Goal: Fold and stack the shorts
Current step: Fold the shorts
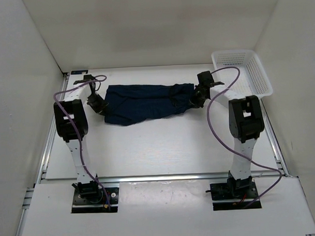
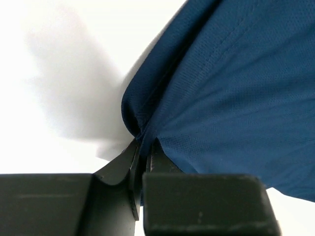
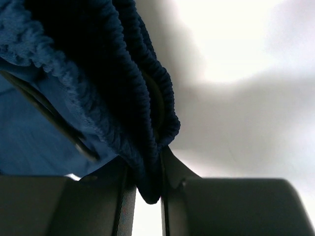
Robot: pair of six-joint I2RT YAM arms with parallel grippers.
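The dark navy shorts lie stretched sideways across the back middle of the white table. My left gripper is shut on the shorts' left leg hem; the blue mesh fabric bunches between its fingers. My right gripper is shut on the right end, the ribbed elastic waistband, which hangs pinched between its fingers. A thin dark drawstring crosses the fabric in the right wrist view.
A white plastic mesh basket stands at the back right corner, close behind the right arm. White walls enclose the table on three sides. Purple cables loop from both arms.
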